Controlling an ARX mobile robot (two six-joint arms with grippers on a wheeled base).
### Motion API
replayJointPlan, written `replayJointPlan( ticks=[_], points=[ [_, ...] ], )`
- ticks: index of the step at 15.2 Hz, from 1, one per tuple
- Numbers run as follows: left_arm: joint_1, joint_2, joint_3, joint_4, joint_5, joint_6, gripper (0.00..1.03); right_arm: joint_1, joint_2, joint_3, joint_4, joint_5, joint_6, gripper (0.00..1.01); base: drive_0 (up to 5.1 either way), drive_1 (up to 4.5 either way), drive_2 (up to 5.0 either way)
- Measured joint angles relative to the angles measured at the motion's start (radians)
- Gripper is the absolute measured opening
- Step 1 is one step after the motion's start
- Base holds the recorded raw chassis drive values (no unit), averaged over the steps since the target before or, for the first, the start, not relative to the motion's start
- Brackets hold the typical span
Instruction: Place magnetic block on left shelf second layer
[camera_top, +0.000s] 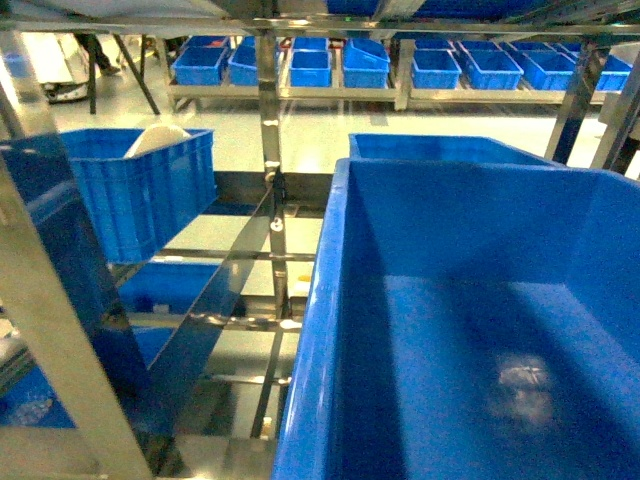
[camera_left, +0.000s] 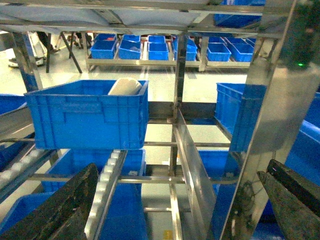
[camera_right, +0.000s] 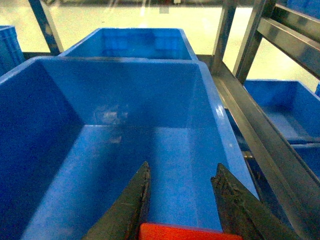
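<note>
Between the right gripper's (camera_right: 180, 200) fingers (low down), red magnetic block (camera_right: 185, 232).

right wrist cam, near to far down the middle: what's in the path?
Red block between the right pincer fingers → floor of the big blue crate → its far wall → second blue crate behind it → pale floor beyond.

Bright overhead light glares off the steel rack (camera_top: 270, 150) and pale floor (camera_top: 300, 125) — head view soft, slightly blurred.
</note>
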Motion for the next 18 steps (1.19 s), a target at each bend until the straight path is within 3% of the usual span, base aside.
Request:
replayJointPlan(
  ticks=[10, 14, 18],
  points=[
    [0.0, 0.0, 0.0, 0.0, 0.001, 0.0, 0.98, 0.002, 0.001, 0.0, -0.005, -0.001, 0.001, 0.33, 0.0, 0.39, -0.4],
    [0.0, 0.0, 0.0, 0.0, 0.001, 0.0, 0.98, 0.11, 0.211, 0.032, 0.022, -0.034, 0.118, 0.33, 0.0, 0.0, 0.0],
    [0.0, 0.0, 0.0, 0.0, 0.001, 0.0, 0.98, 0.175, 0.488, 0.106, 0.161, -0.014, 0.157, 0.33, 0.0, 0.0, 0.0]
  ],
)
